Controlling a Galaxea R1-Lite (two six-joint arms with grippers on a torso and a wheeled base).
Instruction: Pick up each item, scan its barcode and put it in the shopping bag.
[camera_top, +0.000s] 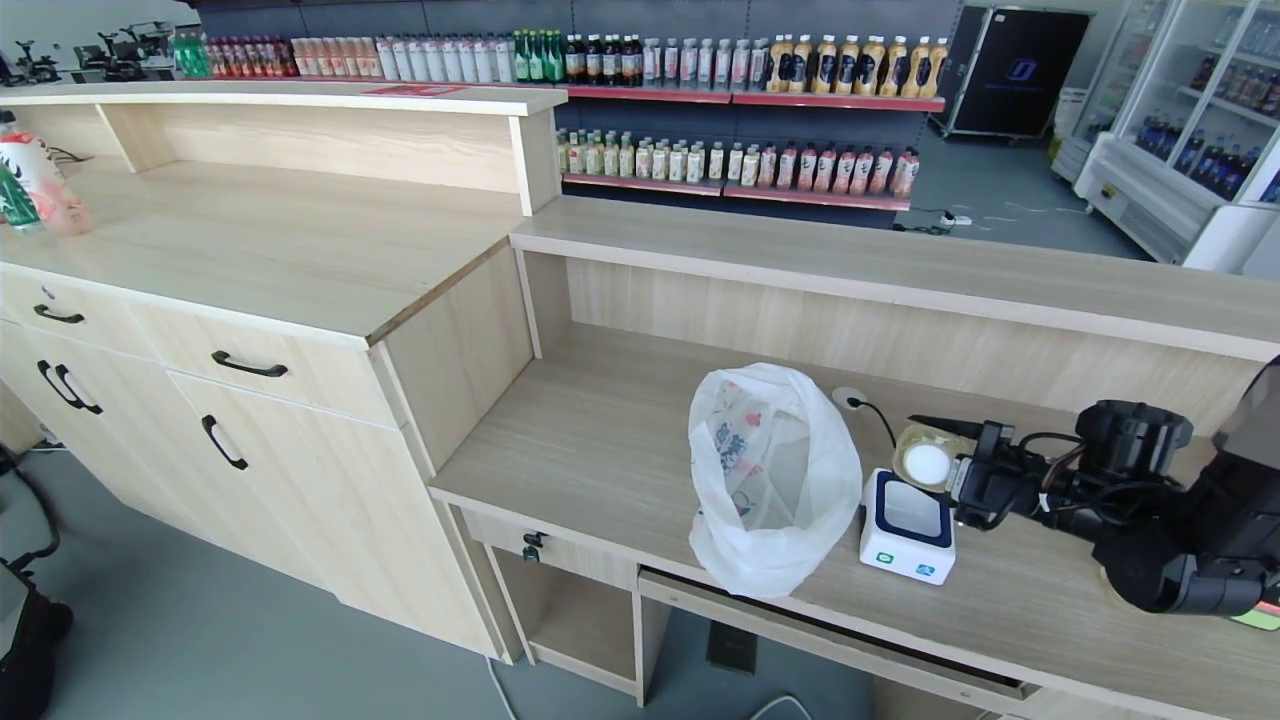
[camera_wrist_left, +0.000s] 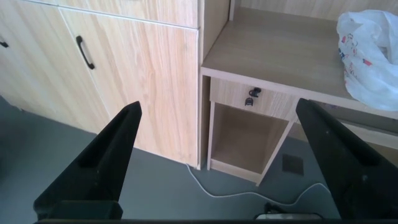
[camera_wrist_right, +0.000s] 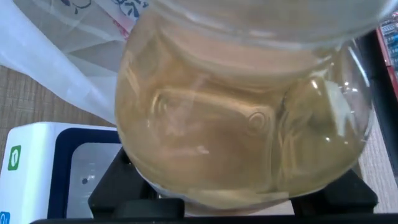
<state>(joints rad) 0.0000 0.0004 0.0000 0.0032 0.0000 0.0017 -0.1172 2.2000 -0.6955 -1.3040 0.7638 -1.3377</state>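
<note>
Left end effector (camera_wrist_left: 219, 106): fingers spread wide apart, nothing between them and touching nothing. It is held high in front of the table, over the grey floor (camera_wrist_left: 155, 186), facing a cabinet door (camera_wrist_left: 137, 74) and a keyed drawer (camera_wrist_left: 252, 96).

Table (camera_top: 600, 430): light wood, the lower section beside a taller cabinet run.

Shopping bag (camera_top: 775, 480): white translucent plastic with a printed pattern. It stands at the table's front edge with its mouth open upward. Also seen from the left wrist (camera_wrist_left: 367, 50).

Scanner (camera_top: 907, 525): small white box with a dark-framed window facing up. It sits near the front edge, just beside the bag on the side toward the table's right end. Its corner also shows under the held item (camera_wrist_right: 56, 168).

Right end effector (camera_top: 965, 468): clamped on the bottle, one dark finger (camera_wrist_right: 118, 190) on either side of it.

Bottle (camera_top: 927, 463): clear, filled with pale amber liquid (camera_wrist_right: 242, 118), white cap. It is held off the table, just above the scanner's far side and close to the bag.

Cable port (camera_top: 848, 398): round, with a black lead, toward the table's back edge.

Upper counter (camera_top: 250, 240): two drink bottles (camera_top: 30, 185) stand at its far left end.

Shelves (camera_top: 750, 95): rows of drinks along the back wall.
</note>
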